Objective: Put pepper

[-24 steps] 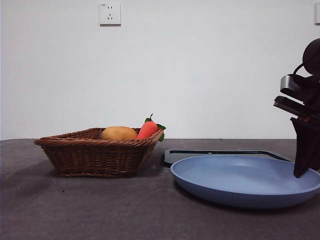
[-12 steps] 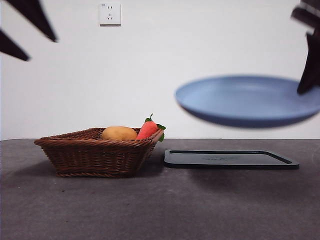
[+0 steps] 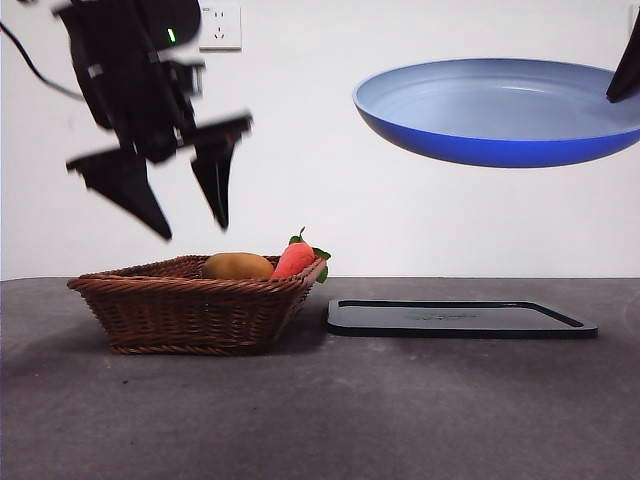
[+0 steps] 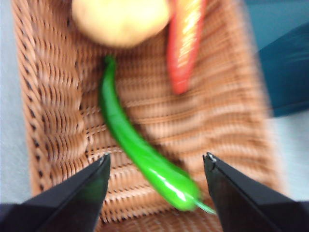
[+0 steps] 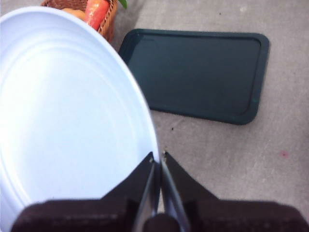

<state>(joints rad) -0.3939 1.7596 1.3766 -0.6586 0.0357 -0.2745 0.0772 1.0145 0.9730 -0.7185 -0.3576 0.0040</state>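
Above the wicker basket (image 3: 190, 300), the left tool (image 3: 185, 210) hangs spread wide. Inside lies the pepper (image 4: 140, 150), blurred, its stem at 5 o'clock, hidden from the front. Right tool (image 5: 158, 159) pinches the blue plate (image 3: 500, 110) aloft.

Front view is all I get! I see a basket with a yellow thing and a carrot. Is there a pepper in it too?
Observer: Yes. The left wrist view shows a long green pepper lying on the basket floor, below the rim.
Operator: Is the pincer holding it?
Observer: No. The left pincer is open above it, with the pepper between the two jaws and untouched.
Operator: How is the blue plate flying?
Observer: The right pincer is shut on the blue plate at its rim, holding it up over the dark tray.
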